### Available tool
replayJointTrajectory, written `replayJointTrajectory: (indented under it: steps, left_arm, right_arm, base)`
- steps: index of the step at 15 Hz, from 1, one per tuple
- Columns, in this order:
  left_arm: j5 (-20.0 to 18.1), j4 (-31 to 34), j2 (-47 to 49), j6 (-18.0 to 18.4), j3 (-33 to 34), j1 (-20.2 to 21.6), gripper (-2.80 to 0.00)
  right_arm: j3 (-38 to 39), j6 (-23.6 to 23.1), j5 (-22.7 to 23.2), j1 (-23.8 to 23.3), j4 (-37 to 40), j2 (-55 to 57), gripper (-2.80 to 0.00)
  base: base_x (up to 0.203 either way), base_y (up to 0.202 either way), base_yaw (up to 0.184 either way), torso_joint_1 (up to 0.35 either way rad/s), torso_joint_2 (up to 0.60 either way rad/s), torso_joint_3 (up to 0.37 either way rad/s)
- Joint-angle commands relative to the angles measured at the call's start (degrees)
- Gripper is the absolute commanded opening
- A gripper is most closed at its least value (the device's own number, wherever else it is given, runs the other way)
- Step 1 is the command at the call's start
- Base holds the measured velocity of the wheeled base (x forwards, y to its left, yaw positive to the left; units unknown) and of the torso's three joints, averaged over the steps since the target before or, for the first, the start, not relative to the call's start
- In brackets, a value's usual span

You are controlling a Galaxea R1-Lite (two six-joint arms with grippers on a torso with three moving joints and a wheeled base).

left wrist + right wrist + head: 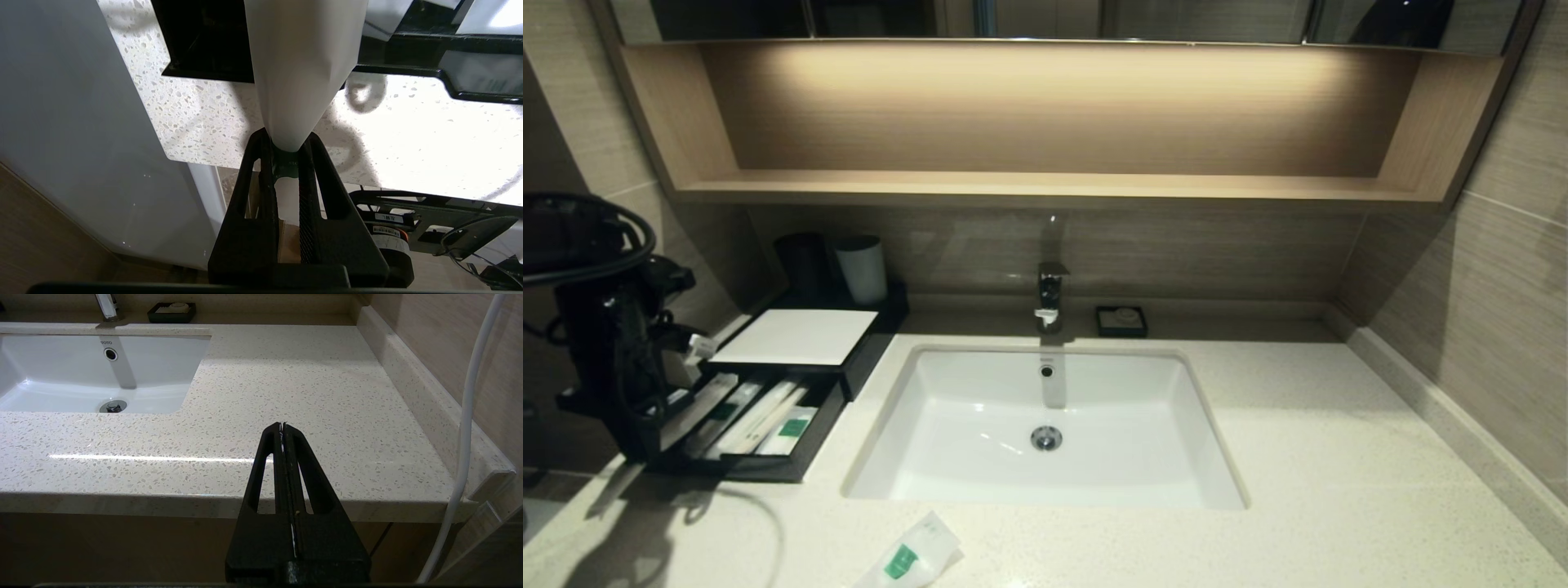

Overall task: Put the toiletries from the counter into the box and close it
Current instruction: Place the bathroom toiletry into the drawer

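My left gripper [286, 141] is shut on a frosted white sachet [302, 61], pinching it at its green label. It hangs over the counter's [196, 118] front left corner, just before the black box [796, 336]. The left arm [613, 327] stands beside the box's pulled-out drawer [768, 465], where other white sachets [760, 416] lie. One more sachet with a green label [913, 555] lies on the counter in front of the sink. The right gripper [282, 425] is shut and empty, at the counter's front edge on the right.
A white sink [1045, 425] with a faucet [1049, 294] fills the counter's middle. A black soap dish [1121, 321] sits behind it. A black and a white cup [862, 268] stand behind the box. A wooden shelf [1045, 184] runs above, and a white cable [466, 416] hangs by the right wall.
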Motion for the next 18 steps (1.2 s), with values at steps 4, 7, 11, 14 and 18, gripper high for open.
replayJointTrajectory:
  steps: [4,7,11,14,18]
  left_arm:
    - [0.18,-0.5,0.51,-0.16,0.01,-1.17,-2.8]
    - [0.87,-1.25,0.76,-0.34,-0.03,-1.12,-2.8]
    - [1.68,-1.8,0.87,-0.34,-0.08,-1.08,-2.8]
    - [1.77,-1.99,1.03,-0.34,-0.08,-1.08,-2.8]
    - [1.85,-3.13,1.03,-0.51,-0.08,-1.08,-2.8]
  right_arm:
    - [0.09,-0.01,0.0,0.01,-0.02,0.05,-2.8]
    - [0.09,-0.01,0.0,0.01,0.0,0.05,-2.8]
    - [0.09,-0.01,0.0,0.01,-0.02,0.05,-2.8]
    - [0.09,-0.01,0.0,0.01,0.0,0.05,-2.8]
    - [0.09,-0.01,0.0,0.01,0.0,0.05,-2.8]
  base:
    - [0.0,0.0,0.0,0.0,0.0,0.0]
    - [0.0,0.0,0.0,0.0,0.0,0.0]
    - [0.0,0.0,0.0,0.0,0.0,0.0]
    - [0.0,0.0,0.0,0.0,0.0,0.0]
    - [0.0,0.0,0.0,0.0,0.0,0.0]
